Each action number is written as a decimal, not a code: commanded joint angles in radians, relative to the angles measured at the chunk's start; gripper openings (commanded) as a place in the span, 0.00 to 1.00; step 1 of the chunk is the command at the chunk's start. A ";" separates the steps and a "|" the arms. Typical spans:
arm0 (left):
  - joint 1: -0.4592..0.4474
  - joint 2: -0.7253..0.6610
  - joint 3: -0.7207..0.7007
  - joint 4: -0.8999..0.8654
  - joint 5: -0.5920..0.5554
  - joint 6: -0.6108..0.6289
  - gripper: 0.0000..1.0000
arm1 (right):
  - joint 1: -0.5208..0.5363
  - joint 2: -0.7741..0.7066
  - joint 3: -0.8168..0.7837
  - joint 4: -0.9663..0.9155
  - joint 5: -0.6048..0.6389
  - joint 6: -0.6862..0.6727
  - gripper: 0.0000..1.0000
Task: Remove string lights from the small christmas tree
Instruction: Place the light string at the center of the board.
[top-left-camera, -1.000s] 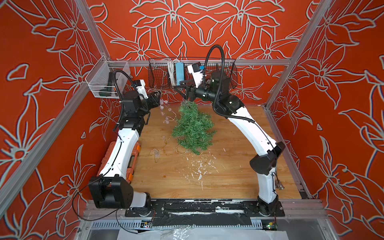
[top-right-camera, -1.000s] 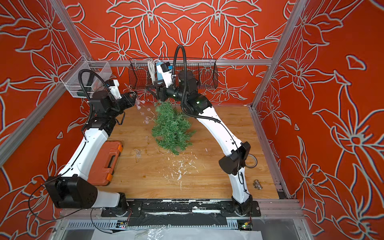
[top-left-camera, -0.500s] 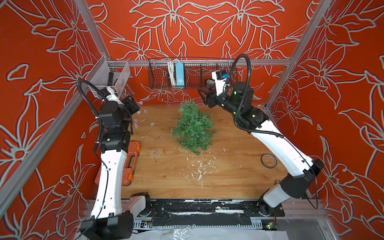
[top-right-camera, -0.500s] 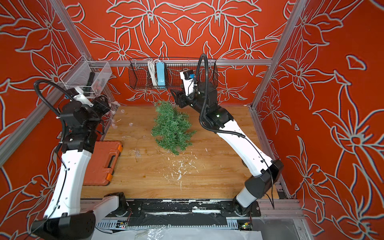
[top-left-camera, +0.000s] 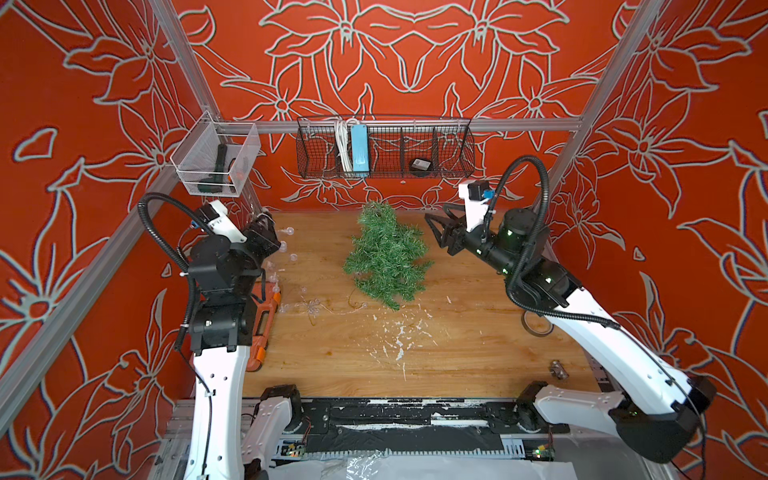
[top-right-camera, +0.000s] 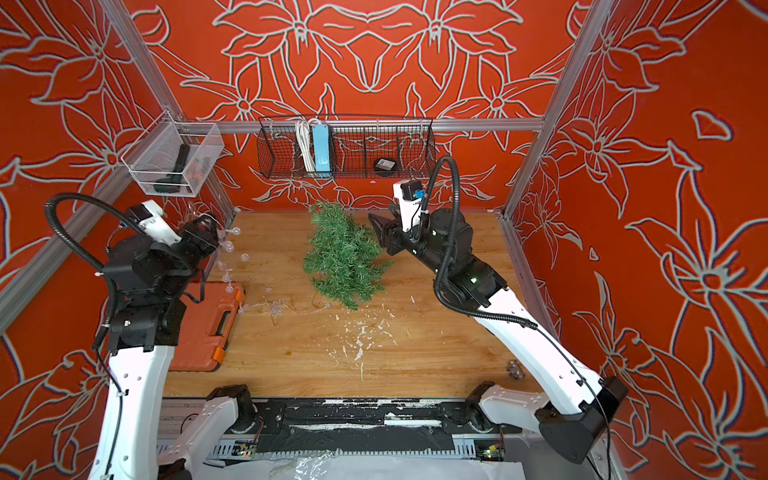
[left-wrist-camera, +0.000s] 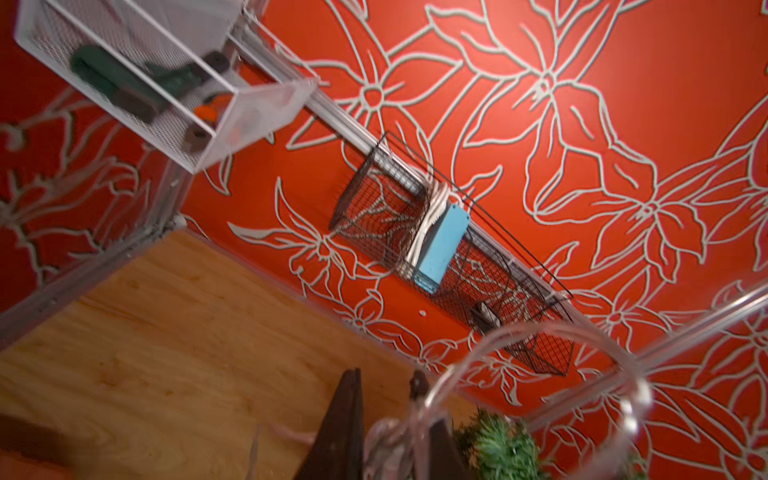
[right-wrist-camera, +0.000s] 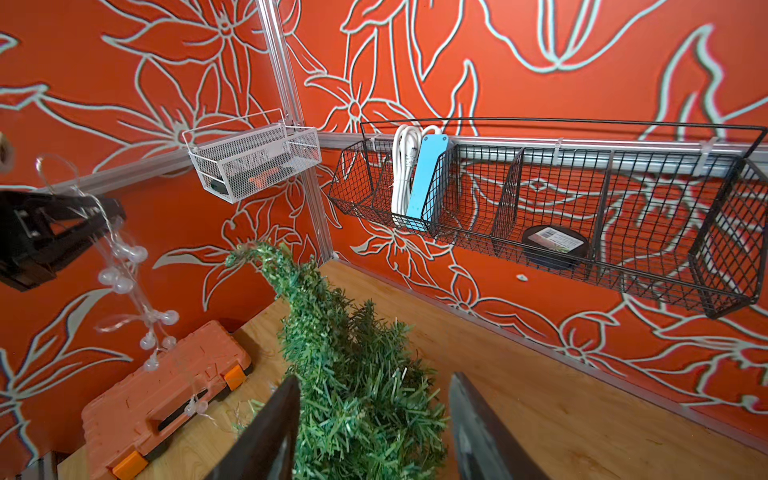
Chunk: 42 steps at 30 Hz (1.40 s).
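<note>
The small christmas tree (top-left-camera: 386, 255) (top-right-camera: 343, 257) stands upright at the back middle of the wooden table. The string lights (top-left-camera: 286, 245) (top-right-camera: 228, 249) hang from my left gripper (top-left-camera: 264, 226) (top-right-camera: 205, 226), which is raised at the back left and shut on them. The strand drops to the table (top-left-camera: 311, 307) and trails toward the tree's near edge. In the left wrist view a clear bulb (left-wrist-camera: 390, 432) sits between the fingers. My right gripper (top-left-camera: 434, 228) (top-right-camera: 378, 228) hangs open just right of the tree, holding nothing. In the right wrist view the tree (right-wrist-camera: 345, 353) stands beyond the spread fingers (right-wrist-camera: 270, 432).
An orange tool case (top-left-camera: 266, 316) lies under my left arm. On the back wall hangs a black wire basket (top-left-camera: 384, 151) with a blue power strip and white cable, and on the left wall a white mesh basket (top-left-camera: 216, 160). A tape ring (top-left-camera: 536, 326) and white flecks (top-left-camera: 399, 336) lie on the table.
Both grippers left the tree's top. My left arm swung left and toward the front, drawing the string lights away from the tree. My right gripper drew away to the tree's right.
</note>
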 joint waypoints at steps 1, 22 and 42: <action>-0.088 -0.061 -0.076 -0.003 0.083 -0.075 0.00 | 0.004 -0.037 -0.042 0.033 0.022 0.040 0.57; -0.276 0.015 -0.575 0.103 -0.086 -0.149 0.99 | 0.004 -0.154 -0.227 -0.039 0.149 0.082 0.61; -0.270 0.063 -0.530 0.447 -0.619 0.344 0.99 | -0.110 -0.185 -0.363 -0.176 0.364 0.234 0.98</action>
